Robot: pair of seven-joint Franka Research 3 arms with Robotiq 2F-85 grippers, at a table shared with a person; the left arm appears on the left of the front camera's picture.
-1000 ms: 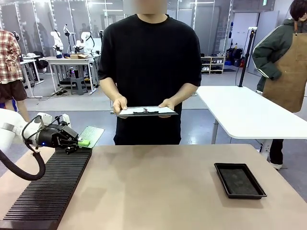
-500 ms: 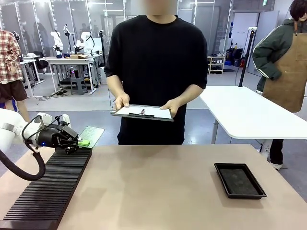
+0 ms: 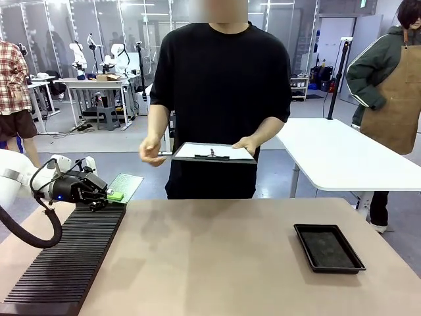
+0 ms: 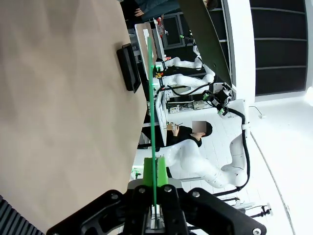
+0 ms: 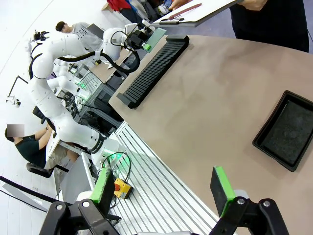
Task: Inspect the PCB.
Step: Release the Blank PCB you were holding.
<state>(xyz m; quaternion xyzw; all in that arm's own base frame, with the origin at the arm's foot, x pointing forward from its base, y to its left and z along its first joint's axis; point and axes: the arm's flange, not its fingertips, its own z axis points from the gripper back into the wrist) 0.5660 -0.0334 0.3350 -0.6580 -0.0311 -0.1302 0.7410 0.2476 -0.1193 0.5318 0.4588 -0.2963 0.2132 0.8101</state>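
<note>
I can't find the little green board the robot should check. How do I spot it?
Find the long black ribbed rack on the table's left side. Above its far end, the left gripper is shut on the PCB. It is thin, flat and pale green, unlike the person's white clipboard and the black tray on the right.

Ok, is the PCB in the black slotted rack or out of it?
Out. The left hand is shut on the PCB, holding it in the air past the far end of the rack.
</note>
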